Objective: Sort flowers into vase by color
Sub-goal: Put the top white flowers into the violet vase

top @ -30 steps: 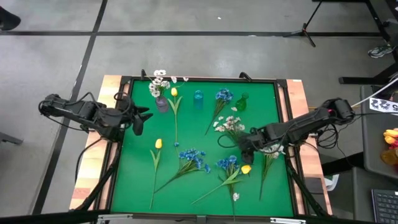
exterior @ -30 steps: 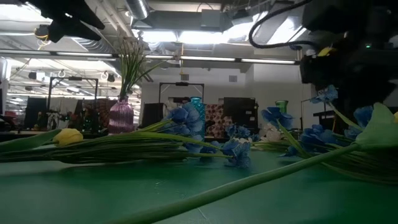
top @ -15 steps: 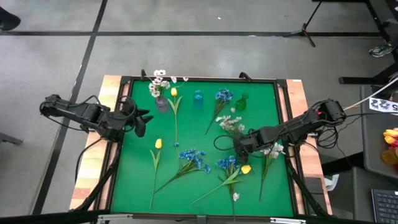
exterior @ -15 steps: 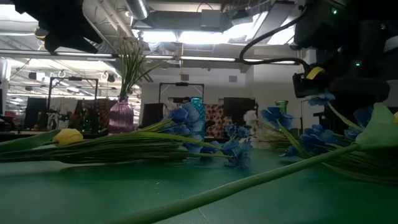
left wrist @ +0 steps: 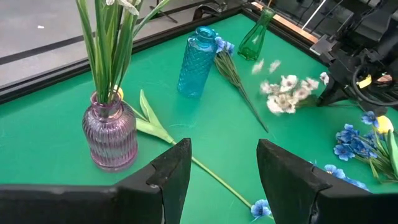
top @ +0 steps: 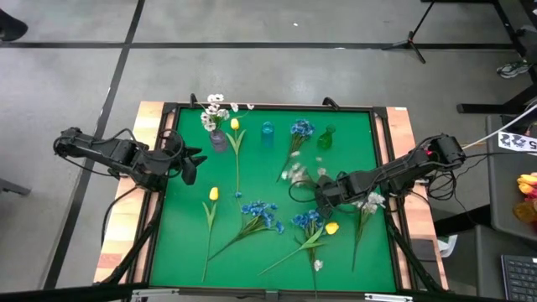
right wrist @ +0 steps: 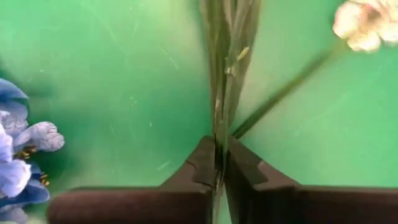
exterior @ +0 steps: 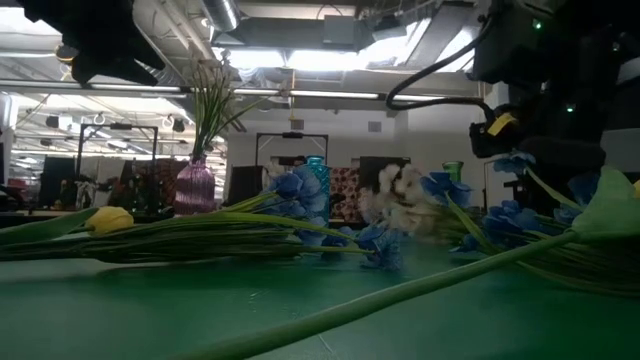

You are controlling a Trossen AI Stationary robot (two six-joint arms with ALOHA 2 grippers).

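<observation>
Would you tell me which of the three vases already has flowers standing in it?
The purple vase, holding white-blossomed stems. The blue vase and the green vase both stand without any.

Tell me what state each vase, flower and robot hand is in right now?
Right gripper: shut on white spray stalks.
White spray: gripped.
Left gripper: open, empty, at the left edge.
Purple vase: upright, holds stalks.
Blue vase: upright, empty.
Green vase: upright, empty.
Yellow tulip: lying flat.

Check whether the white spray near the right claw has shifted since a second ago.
Yes. In the high view the white spray has slid left, away from the green vase, as the right claw shut on its stalk.
</observation>
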